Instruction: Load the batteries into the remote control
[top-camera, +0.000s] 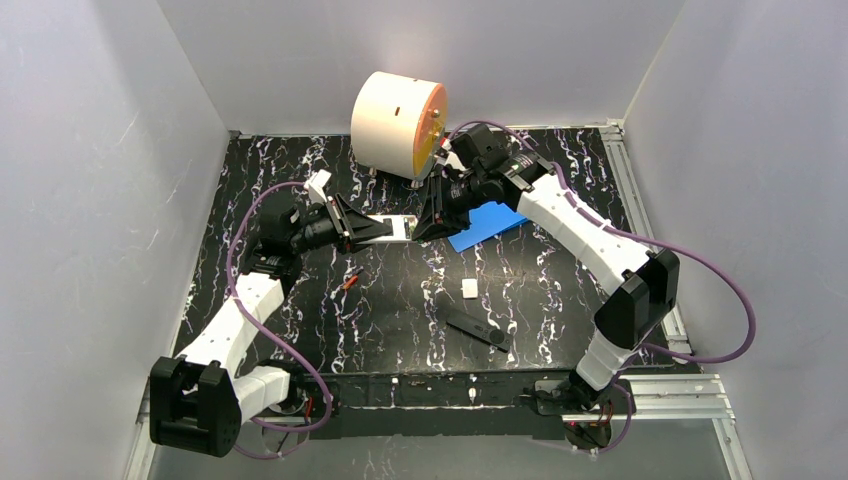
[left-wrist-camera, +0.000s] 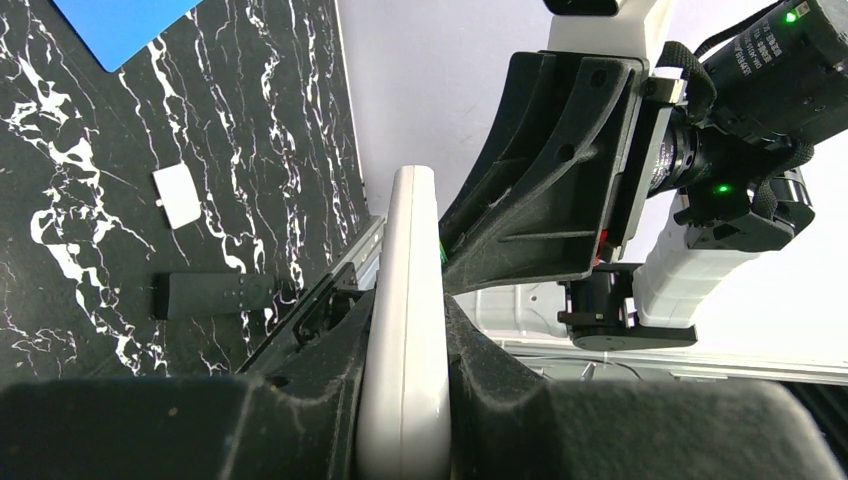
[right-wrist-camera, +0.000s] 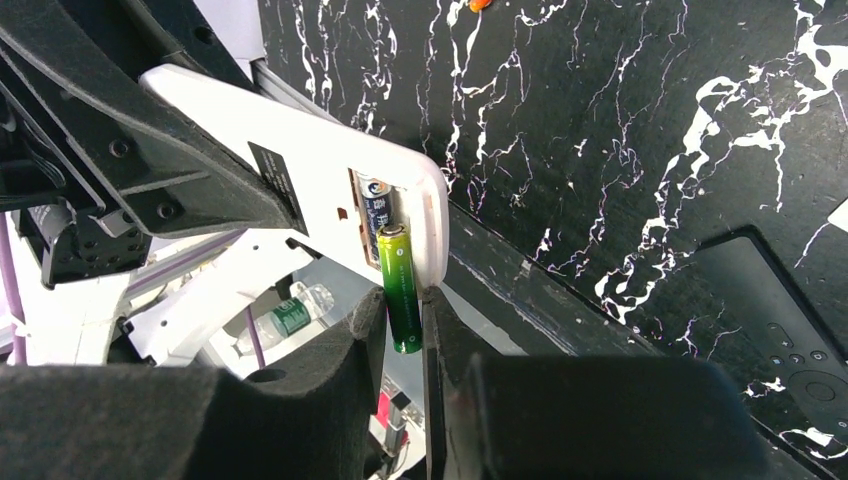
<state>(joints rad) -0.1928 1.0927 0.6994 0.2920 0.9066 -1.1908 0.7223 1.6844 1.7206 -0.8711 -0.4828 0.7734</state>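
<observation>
White plastic remote control, black label unreadable, is clamped in the left pincer; the right pincer grips a green cylindrical battery at its compartment.

green battery, tip inside white remote compartment

Green-yellow battery, white remote
</observation>
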